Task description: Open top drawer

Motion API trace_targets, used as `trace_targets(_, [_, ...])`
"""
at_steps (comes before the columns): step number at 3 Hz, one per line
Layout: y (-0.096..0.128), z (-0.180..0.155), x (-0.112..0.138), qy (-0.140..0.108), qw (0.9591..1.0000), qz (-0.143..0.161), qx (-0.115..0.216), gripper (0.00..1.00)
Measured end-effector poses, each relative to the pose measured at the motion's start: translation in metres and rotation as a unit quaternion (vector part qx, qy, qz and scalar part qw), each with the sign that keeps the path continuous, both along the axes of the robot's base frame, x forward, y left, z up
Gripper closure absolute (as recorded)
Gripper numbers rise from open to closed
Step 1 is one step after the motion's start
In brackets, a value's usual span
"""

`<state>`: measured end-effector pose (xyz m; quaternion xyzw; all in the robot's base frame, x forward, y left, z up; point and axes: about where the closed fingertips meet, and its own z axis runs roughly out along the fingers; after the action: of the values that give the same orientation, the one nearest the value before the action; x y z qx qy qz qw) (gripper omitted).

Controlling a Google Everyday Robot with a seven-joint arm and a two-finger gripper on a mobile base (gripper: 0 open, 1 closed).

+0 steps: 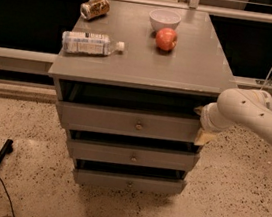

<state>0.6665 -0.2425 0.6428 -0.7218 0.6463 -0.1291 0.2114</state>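
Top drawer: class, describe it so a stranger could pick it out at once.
Find the grey cabinet carrying an apple, bowl, bottle and can. Directly under its top sits the top drawer, with the robot's claw at its right end. It is the widest and tallest-fronted of three brass-knobbed drawers.

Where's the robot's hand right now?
In the camera view, the gripper sits at the right end of the top drawer, just below the cabinet top, right of its brass knob.
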Motion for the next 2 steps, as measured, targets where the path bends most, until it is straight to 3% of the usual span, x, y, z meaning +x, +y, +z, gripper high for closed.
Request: trace_targets(2, [0.0022, -0.0085, 0.0087, 0.003, 0.9995, -0.009, 0.029, 0.5])
